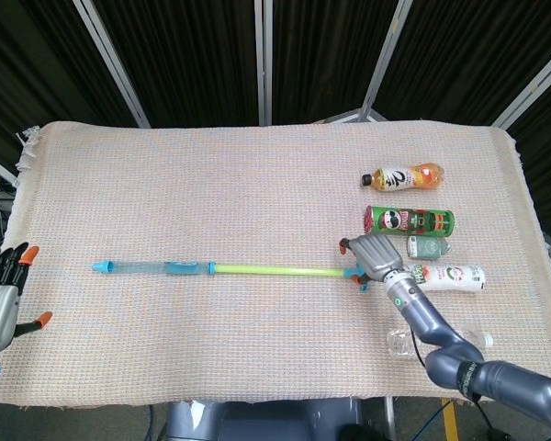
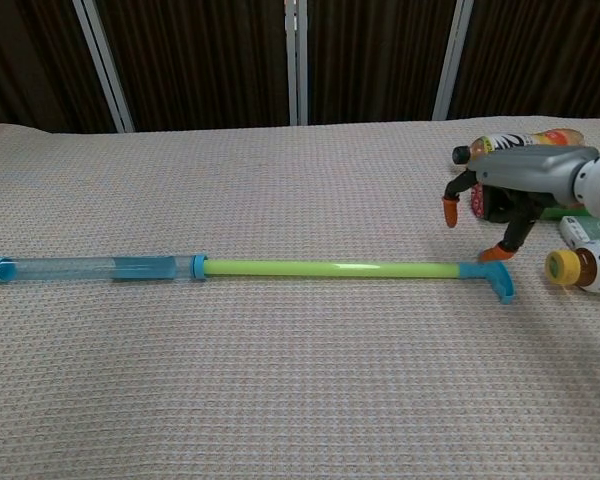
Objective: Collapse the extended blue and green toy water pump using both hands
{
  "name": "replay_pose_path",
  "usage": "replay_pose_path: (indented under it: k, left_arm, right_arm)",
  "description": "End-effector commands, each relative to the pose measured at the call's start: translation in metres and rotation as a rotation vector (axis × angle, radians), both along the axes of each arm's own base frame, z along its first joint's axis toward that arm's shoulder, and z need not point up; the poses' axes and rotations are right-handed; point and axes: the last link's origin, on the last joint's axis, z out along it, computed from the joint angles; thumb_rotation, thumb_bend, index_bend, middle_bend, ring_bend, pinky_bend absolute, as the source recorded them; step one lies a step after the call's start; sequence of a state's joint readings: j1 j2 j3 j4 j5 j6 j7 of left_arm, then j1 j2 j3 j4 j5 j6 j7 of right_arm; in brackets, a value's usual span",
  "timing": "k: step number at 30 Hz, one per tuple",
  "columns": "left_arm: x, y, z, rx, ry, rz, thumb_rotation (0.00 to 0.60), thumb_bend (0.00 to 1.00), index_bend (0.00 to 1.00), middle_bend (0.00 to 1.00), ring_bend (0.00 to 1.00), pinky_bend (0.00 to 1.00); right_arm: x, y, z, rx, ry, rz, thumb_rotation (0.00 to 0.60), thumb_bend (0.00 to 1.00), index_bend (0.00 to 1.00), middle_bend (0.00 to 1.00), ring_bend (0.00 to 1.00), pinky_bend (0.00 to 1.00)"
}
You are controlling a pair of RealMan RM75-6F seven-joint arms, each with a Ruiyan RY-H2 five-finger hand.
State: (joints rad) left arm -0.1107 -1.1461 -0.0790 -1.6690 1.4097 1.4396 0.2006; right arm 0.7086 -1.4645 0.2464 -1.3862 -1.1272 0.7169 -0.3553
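Pump (image 1: pixel 230 269) is lying fully extended across the woven cloth (image 1: pixel 257 184), clear blue barrel (image 2: pixel 90 268) at one end, green rod (image 2: pixel 330 269) ending in a blue T-handle (image 2: pixel 497 274). Right hand (image 2: pixel 520 190) is hovering just above the T-handle, fingers spread and curved down, gripping nothing. Left hand (image 1: pixel 2 292) is waiting at the cloth's edge, fingers apart, holding nothing. Judged light, stiff, slippery plastic: 1 hand should be clasping the barrel while the other is pushing the T-handle inward.
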Motion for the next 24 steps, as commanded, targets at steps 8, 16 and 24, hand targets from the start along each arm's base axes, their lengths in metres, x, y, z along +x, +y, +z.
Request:
replay_pose_path:
  k: [8,16,24]
  left_arm:
    - [-0.002,0.002,-0.001,-0.009,0.006,0.007,0.6,0.0,0.0,0.0,0.0,0.0]
    - [-0.003,0.003,-0.002,-0.01,0.006,0.011,0.6,0.0,0.0,0.0,0.0,0.0]
    - [-0.003,0.004,-0.004,-0.016,0.01,0.013,0.6,0.0,0.0,0.0,0.0,0.0]
  right_arm:
    - [0.01,0.0,-0.031,0.02,0.049,-0.016,0.6,0.21,0.48,1.0,1.0,1.0]
    - [0.004,0.002,-0.041,0.007,0.109,-0.03,0.6,0.23,0.52,1.0,1.0,1.0]
    - [-0.002,0.003,-0.04,0.006,0.135,-0.036,0.6,0.23,0.52,1.0,1.0,1.0]
